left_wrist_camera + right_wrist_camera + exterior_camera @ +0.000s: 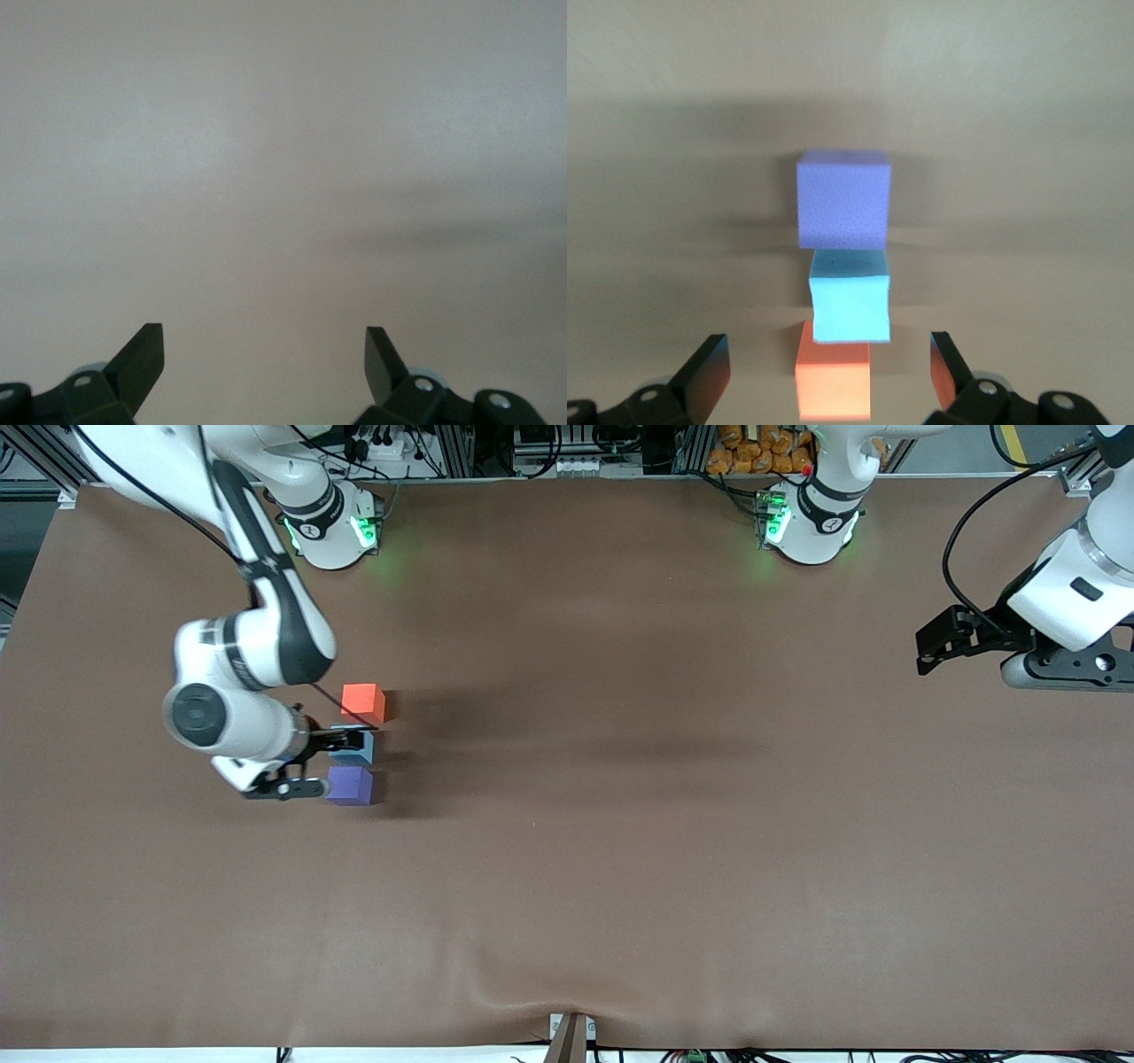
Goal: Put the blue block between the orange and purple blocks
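The blue block (359, 751) sits in a row between the orange block (363, 701) and the purple block (350, 786), toward the right arm's end of the table. My right gripper (337, 742) hangs low over this row, one dark finger across the blue block's top edge. In the right wrist view its jaws stand wide open with nothing held, the right gripper (831, 350) above the orange block (833, 381), with the blue block (850, 305) and purple block (843, 199) in line. The blue block overlaps both neighbours there. My left gripper (928, 657) waits open over the left arm's end, the left gripper (266, 345) showing only bare table.
The brown table cover (620, 824) stretches wide around the blocks. The right arm's elbow and forearm (257, 646) lean over the table beside the blocks. A small bracket (571, 1036) sits at the table edge nearest the front camera.
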`<action>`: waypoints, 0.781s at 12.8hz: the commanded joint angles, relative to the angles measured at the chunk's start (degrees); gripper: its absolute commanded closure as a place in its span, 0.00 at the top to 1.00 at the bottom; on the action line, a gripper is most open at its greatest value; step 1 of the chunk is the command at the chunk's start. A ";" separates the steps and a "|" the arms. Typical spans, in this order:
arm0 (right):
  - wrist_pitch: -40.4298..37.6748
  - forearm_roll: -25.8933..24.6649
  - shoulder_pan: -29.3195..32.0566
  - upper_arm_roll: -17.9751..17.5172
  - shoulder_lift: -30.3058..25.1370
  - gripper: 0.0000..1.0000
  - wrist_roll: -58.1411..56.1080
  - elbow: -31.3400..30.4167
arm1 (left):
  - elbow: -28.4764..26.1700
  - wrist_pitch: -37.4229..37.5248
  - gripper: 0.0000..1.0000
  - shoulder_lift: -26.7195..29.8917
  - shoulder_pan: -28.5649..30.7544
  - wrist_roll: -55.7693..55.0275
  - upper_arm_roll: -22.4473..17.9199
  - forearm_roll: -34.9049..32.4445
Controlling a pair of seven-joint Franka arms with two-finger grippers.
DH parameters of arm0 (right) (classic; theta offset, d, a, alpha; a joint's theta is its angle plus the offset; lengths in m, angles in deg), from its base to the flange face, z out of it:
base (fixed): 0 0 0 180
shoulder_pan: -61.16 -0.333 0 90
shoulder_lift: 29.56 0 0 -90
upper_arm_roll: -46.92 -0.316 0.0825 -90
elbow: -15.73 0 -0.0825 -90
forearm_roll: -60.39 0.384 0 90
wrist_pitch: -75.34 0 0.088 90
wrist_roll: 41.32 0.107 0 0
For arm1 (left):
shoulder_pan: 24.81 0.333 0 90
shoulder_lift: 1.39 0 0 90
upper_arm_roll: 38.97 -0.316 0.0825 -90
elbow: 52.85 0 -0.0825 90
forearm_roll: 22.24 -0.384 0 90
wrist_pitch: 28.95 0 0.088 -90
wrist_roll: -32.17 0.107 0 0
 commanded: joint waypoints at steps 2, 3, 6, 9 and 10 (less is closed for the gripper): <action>-19.64 -0.14 5.38 -0.80 1.55 1.00 -1.28 24.08 | -1.37 0.00 1.00 1.95 0.40 0.75 0.38 0.06; -23.53 -0.41 6.43 -0.80 1.47 1.00 -1.28 28.58 | -1.37 0.00 1.00 1.95 0.40 0.75 0.38 0.06; -31.10 -2.07 10.21 -0.53 0.07 1.00 -8.11 35.99 | -1.37 0.00 1.00 1.95 0.49 0.75 0.38 0.06; -38.85 -4.44 11.11 -1.32 -7.19 1.00 -8.57 36.98 | -1.37 0.00 1.00 1.86 0.57 0.75 0.38 0.06; -39.29 -5.41 10.49 -2.02 -11.32 1.00 -8.22 33.40 | -1.37 0.00 1.00 1.86 0.57 0.75 0.38 0.06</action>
